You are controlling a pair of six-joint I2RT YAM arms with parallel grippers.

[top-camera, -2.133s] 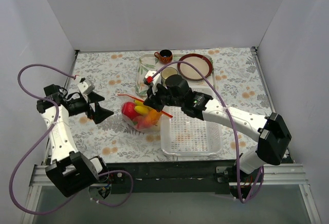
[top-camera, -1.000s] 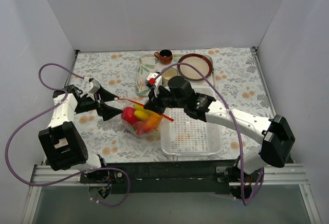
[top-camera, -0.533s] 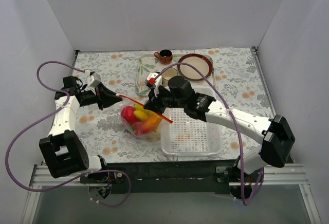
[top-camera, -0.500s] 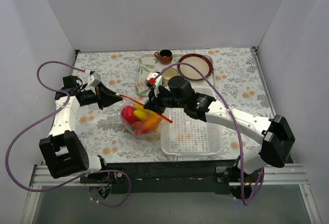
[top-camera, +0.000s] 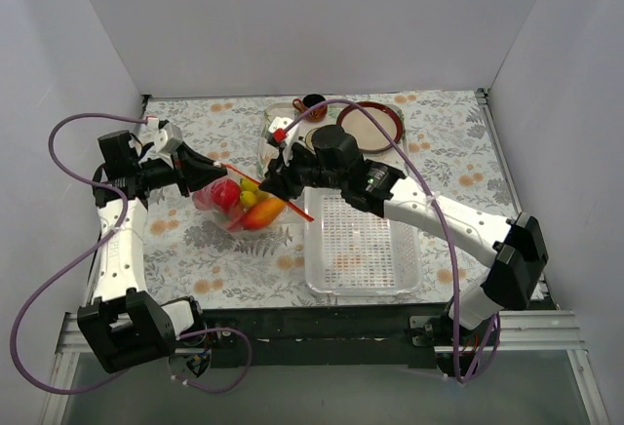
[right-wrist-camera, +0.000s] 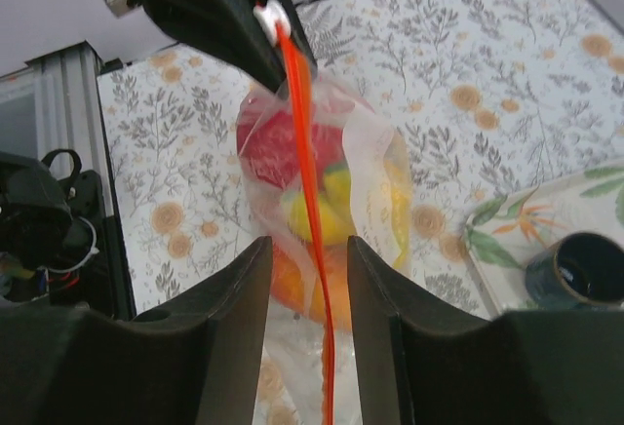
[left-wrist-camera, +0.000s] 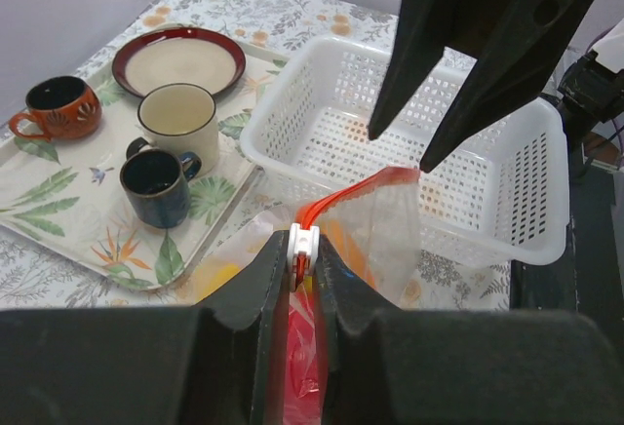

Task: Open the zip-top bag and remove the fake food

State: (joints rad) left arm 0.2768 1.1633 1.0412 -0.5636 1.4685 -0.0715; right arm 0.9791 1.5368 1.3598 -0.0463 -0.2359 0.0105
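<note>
The zip-top bag [top-camera: 237, 209], filled with fake food [top-camera: 226, 194], is held up left of the white basket [top-camera: 363, 250]. Its white slider [left-wrist-camera: 302, 240] is pinched by the closed left gripper [left-wrist-camera: 302, 255]. Its red strip [right-wrist-camera: 308, 172] is straddled by the narrowly parted right gripper [right-wrist-camera: 310, 250]; whether that one grips cannot be told.

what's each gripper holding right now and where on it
Left gripper is shut on the zip-top bag at the white slider on its red zip strip. Right gripper straddles the strip with fingers apart; no clamp shows.
</note>
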